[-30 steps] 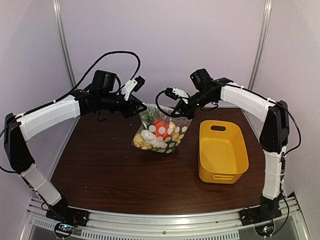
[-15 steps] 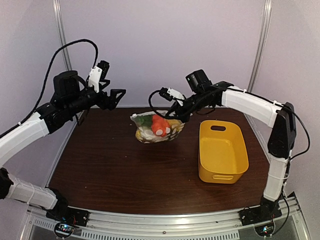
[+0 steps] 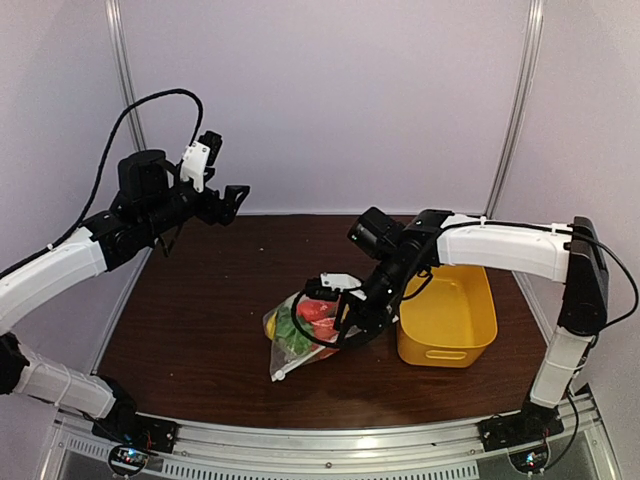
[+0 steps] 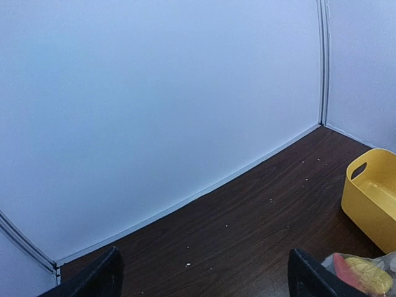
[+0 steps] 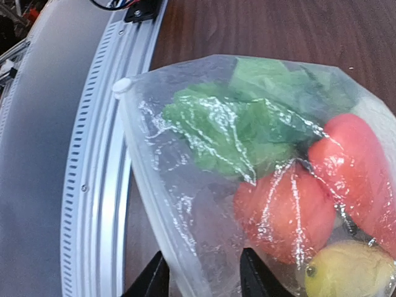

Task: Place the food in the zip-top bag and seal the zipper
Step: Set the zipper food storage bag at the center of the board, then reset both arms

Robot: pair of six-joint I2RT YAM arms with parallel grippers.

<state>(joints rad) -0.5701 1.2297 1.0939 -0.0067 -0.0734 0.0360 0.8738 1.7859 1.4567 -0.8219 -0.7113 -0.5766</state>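
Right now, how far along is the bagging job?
Done: the food is inside the zip-top bag, which is just being let go above the table. In hand: the right end effector straddles the bag's edge, jaws parted; the left end effector is open, well clear. Left: confirming the zipper is sealed; I can't tell.

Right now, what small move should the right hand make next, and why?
Probably raise the right hand off the clear floppy plastic bag: its fingers stand apart around the bag's edge, and the bag is just being let go above the brown table, toy vegetables inside.
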